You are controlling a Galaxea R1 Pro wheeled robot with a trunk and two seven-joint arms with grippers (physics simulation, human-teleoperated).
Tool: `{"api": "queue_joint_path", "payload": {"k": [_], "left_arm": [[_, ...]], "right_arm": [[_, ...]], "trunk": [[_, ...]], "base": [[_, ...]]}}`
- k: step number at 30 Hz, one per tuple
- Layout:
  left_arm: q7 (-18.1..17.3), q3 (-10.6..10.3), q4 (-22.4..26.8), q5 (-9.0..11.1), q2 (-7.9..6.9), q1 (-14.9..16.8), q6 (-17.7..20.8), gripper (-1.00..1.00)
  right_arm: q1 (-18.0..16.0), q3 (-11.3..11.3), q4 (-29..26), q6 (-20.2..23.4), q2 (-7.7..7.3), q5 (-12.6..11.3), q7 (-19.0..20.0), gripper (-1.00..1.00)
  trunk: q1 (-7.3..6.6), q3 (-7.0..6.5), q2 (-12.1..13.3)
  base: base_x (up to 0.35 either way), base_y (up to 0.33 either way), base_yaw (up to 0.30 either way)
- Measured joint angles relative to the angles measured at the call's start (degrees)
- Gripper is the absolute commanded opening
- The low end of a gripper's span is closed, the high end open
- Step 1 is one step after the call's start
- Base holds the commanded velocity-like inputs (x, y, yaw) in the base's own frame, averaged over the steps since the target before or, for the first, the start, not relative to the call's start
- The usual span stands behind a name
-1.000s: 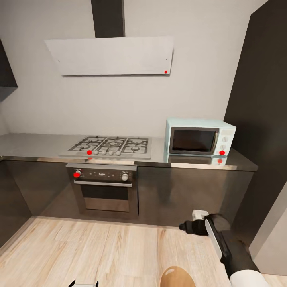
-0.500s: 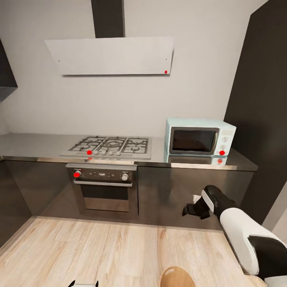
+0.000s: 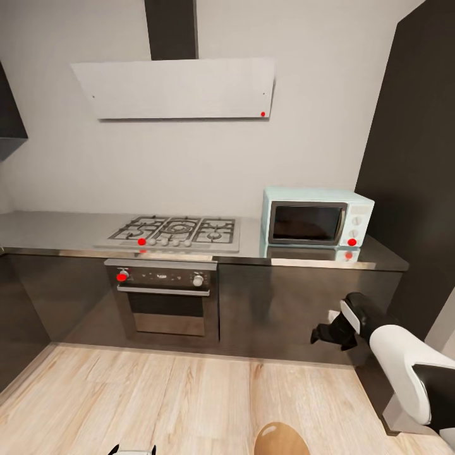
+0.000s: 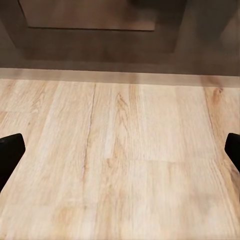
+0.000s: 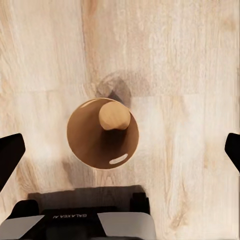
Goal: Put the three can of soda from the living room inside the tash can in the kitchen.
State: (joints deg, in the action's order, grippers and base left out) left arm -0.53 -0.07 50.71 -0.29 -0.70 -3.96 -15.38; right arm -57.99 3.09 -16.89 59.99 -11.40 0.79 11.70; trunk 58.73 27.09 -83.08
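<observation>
The trash can stands on the floor below the right end effector, with a can-like object inside; what lies ahead is the kitchen run of dark cabinets, so the robot seems to be in transit or searching.

The right end effector (image 3: 328, 333) hangs raised in front of the cabinets below the microwave (image 3: 316, 217). In its wrist view its two dark fingertips (image 5: 11, 157) sit far apart at the frame's edges with nothing between them, looking straight down on the open round tan trash can on the wood floor (image 3: 158, 404), with a handle slot and a round object inside. The left end effector (image 4: 120, 150) is likewise spread wide and empty, facing the floor and the foot of the cabinets.

The risks, as I judge them:
- The right arm is close to the cabinet front and the tall dark unit (image 3: 417, 189) beside it; a turn of the base could swing the elbow into either.
- Driving forward would run the base into the oven (image 3: 167, 303) beneath the hob (image 3: 177, 230) on the counter (image 3: 57, 230).
- With both end effectors empty, time spent facing this wall brings no can nearer the bin.
</observation>
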Motion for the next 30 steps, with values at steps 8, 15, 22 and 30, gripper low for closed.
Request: {"api": "queue_joint_path", "payload": {"k": [8, 15, 22, 30], "left_arm": [[0.0, 0.0, 0.0, 0.0, 0.0, 0.1, 0.0, 1.0], [0.0, 0.0, 0.0, -0.1, 0.0, 0.1, 0.0, 1.0], [0.0, 0.0, 0.0, -0.3, 0.0, 0.1, 0.0, 1.0], [0.0, 0.0, 0.0, -0.3, 0.0, 0.1, 0.0, 1.0]], "right_arm": [[0.0, -1.9, -0.1, 0.0, -0.31, 0.0, -0.1, 1.0], [0.0, -2.6, 0.0, 0.0, -0.3, 0.0, -0.1, 1.0], [0.1, -2.7, 0.0, -1.1, -0.27, 0.0, -0.1, 1.0], [0.1, -2.7, 0.0, -2.6, -0.24, 0.0, -0.1, 1.0]], "trunk": [[1.31, 1.07, -2.4], [2.85, 2.33, -5.2], [4.39, 3.59, -8.0], [6.14, 5.02, -11.2]], "base": [[0.0, 0.0, 0.0], [0.0, 0.0, 0.0], [0.0, 0.0, 0.0], [0.0, 0.0, 0.0]]}}
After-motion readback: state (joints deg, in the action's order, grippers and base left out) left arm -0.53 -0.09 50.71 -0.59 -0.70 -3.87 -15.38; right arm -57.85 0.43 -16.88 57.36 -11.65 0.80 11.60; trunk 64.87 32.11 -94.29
